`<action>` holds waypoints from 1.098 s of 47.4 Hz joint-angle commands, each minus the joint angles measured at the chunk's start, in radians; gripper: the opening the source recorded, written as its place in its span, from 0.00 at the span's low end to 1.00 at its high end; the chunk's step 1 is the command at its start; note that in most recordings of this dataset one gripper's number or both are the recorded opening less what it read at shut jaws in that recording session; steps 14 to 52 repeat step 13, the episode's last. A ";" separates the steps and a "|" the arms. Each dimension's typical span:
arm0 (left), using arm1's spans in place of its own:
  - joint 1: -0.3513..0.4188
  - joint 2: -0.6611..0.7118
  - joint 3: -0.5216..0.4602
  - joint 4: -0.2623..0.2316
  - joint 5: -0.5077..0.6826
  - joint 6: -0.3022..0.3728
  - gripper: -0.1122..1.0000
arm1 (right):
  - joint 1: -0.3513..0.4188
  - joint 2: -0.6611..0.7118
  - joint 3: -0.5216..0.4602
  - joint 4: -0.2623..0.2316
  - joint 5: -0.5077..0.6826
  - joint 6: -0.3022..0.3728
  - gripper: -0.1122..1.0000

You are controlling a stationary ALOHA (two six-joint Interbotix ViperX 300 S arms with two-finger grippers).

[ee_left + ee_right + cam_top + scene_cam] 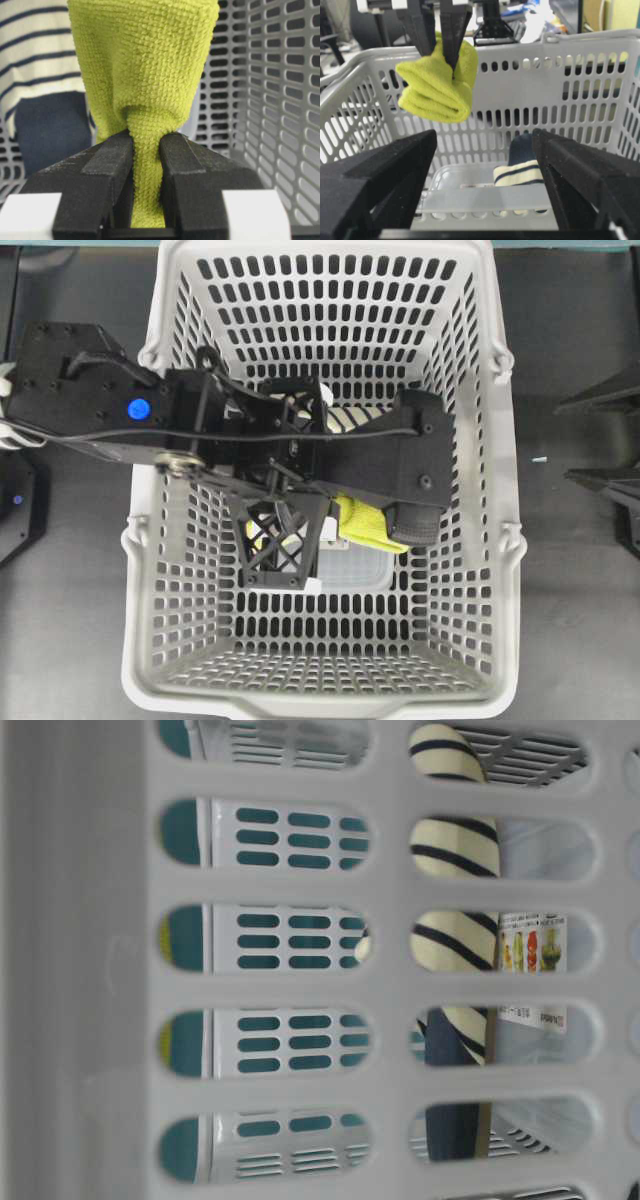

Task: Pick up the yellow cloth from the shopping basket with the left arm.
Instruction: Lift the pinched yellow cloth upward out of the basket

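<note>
The yellow cloth (368, 525) hangs bunched from my left gripper (405, 528), which is shut on it over the middle of the shopping basket (300, 702). In the left wrist view the two black fingers (112, 155) pinch a fold of the cloth (142, 60). In the right wrist view the left gripper (441, 55) holds the cloth (437, 85) clear of the basket floor, near the height of the rim (520, 47). My right gripper (484, 145) is open and empty outside the basket, at the right (565, 440).
A navy-and-cream striped slipper (350, 418) lies in the basket under the left arm; it also shows in the right wrist view (520, 172) and the table-level view (455, 940). A clear plastic container (350, 565) lies on the basket floor below the cloth.
</note>
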 commanded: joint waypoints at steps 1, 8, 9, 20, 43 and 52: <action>0.003 -0.044 -0.032 0.005 -0.003 0.000 0.20 | 0.000 0.005 -0.006 0.002 -0.011 0.002 0.77; 0.005 -0.044 -0.032 0.005 0.002 0.000 0.20 | 0.000 0.005 -0.006 0.002 -0.011 0.002 0.77; 0.005 -0.044 -0.032 0.005 0.002 0.000 0.20 | 0.000 0.005 -0.005 0.002 -0.011 0.000 0.77; 0.005 -0.044 -0.032 0.005 0.002 0.000 0.20 | 0.000 0.005 -0.006 0.002 -0.011 0.002 0.77; 0.005 -0.044 -0.032 0.005 0.002 0.000 0.20 | 0.000 0.005 -0.006 0.002 -0.011 0.002 0.77; 0.005 -0.044 -0.032 0.005 0.002 0.000 0.20 | 0.000 0.005 -0.006 0.002 -0.011 0.002 0.77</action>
